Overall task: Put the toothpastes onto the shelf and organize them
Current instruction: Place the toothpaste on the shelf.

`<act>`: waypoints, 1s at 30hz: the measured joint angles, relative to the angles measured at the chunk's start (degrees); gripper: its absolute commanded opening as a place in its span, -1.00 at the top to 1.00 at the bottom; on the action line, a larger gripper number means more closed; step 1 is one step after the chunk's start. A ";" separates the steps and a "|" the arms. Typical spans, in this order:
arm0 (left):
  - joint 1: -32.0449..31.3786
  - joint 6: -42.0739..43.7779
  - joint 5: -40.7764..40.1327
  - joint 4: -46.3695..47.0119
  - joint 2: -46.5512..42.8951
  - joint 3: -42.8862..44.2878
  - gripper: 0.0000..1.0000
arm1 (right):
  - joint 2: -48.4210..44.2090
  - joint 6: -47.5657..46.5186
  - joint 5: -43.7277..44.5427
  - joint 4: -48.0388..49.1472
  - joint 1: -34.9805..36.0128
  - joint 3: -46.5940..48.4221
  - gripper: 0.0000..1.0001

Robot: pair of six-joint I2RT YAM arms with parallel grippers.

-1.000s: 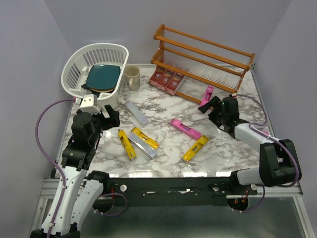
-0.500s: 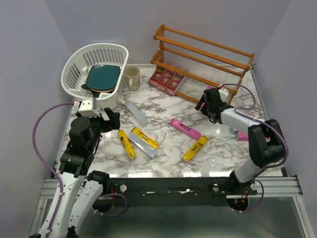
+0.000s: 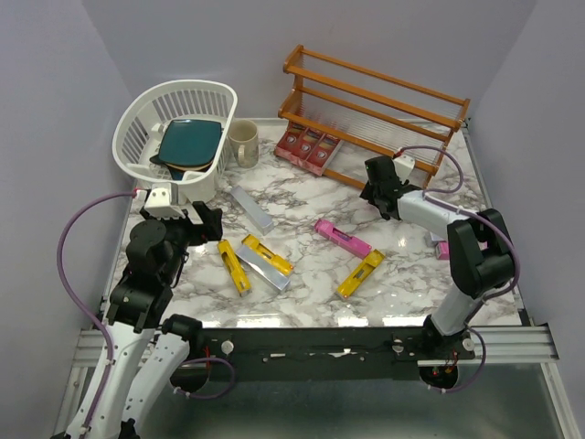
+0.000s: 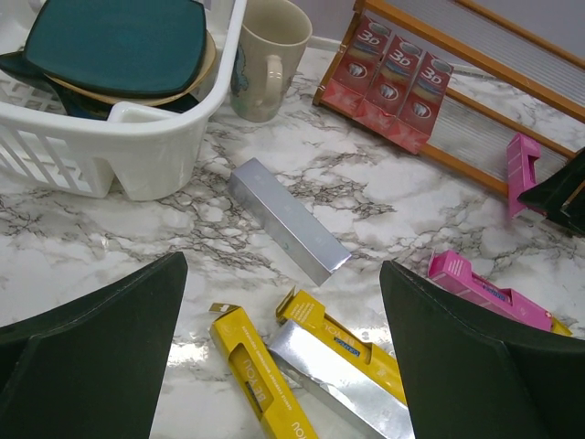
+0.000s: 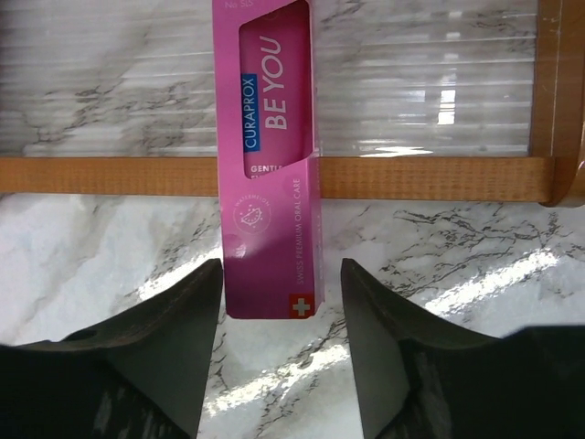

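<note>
Now the upper-left basket (image 3: 125,137) holds a plate (image 3: 190,142), the shelf (image 3: 379,78) three red cartons (image 3: 309,146). Right hand (image 5: 281,270), ajar, straddles a pink carton (image 5: 270,183) crossing the front rail (image 5: 439,178); left hand (image 4: 283,265) gapes wide.

The pink carton (image 5: 271,137) is cut by the upper edge of the right wrist view. From above, the right end effector (image 3: 373,187) hides it; its arm (image 3: 428,211) partly covers a second pink carton (image 3: 441,249).

The left arm (image 3: 146,265) and right arm (image 3: 430,210) — white links, black joints — trail lilac cables (image 3: 60,251), with matte black fingers (image 4: 91,347).
</note>
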 measured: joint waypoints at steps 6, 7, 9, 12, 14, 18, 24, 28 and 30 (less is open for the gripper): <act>-0.46 0.02 -0.44 -0.02 -0.44 0.00 -0.98 | 1.09 -0.28 1.46 -0.98 0.00 0.44 0.12; -0.48 0.02 -0.46 -0.02 -0.50 0.00 -0.98 | 1.09 -0.28 1.70 -1.16 0.00 0.52 0.14; -0.72 0.04 -0.50 -0.02 -0.70 0.00 -0.98 | 1.09 -0.24 2.51 -1.62 0.00 0.63 0.17; -0.76 0.04 -0.57 -0.04 -1.07 0.00 -0.98 | 1.09 0.04 3.37 -2.38 -0.02 0.66 0.18; -0.96 0.11 -0.74 -0.04 -1.36 0.00 -0.98 | 1.09 0.28 3.93 -2.75 -0.04 0.66 0.18; -1.09 0.20 -0.96 -0.04 -1.64 0.00 -0.98 | 0.90 0.79 4.85 -3.69 -1.09 0.66 0.18; -1.36 0.22 -1.36 -0.07 -1.84 0.00 -0.98 | -0.13 0.85 5.57 -4.90 -4.68 0.20 0.18; -1.46 0.22 -1.55 -0.09 -1.95 0.00 -0.98 | -1.09 0.94 5.73 -5.62 -6.91 -0.85 0.18; -1.46 0.22 -1.55 -0.11 -1.95 0.00 -0.98 | -1.40 1.11 5.70 -5.64 -7.80 -1.25 0.18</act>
